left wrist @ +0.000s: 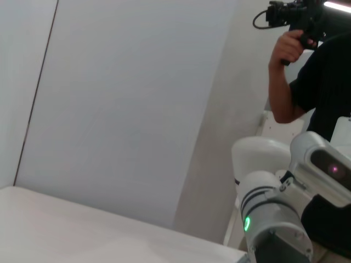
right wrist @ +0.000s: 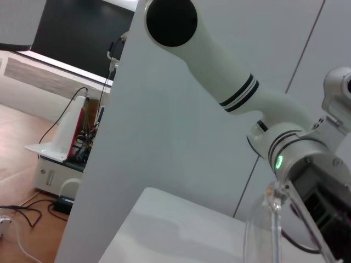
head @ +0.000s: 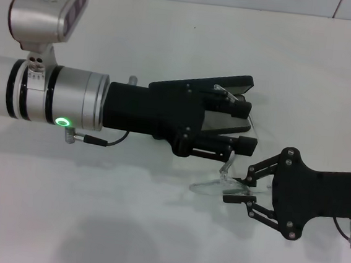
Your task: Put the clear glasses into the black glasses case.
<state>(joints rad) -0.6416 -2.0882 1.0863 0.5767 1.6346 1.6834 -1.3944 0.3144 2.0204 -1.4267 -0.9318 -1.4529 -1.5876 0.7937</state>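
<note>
The black glasses case lies at the table's middle, mostly under my left gripper. The left fingers straddle the case's grey-lined base and hold it; the lid shows along the far side. The clear glasses hang just in front of the case, with my right gripper shut on one lens. One thin temple arm curves up toward the case's open end. In the right wrist view, a clear lens fills the lower corner. Neither the case nor the glasses appears in the left wrist view.
The white table stretches around both arms. Beyond the table, a person stands holding a camera. My right arm shows in the left wrist view, and my left arm in the right wrist view.
</note>
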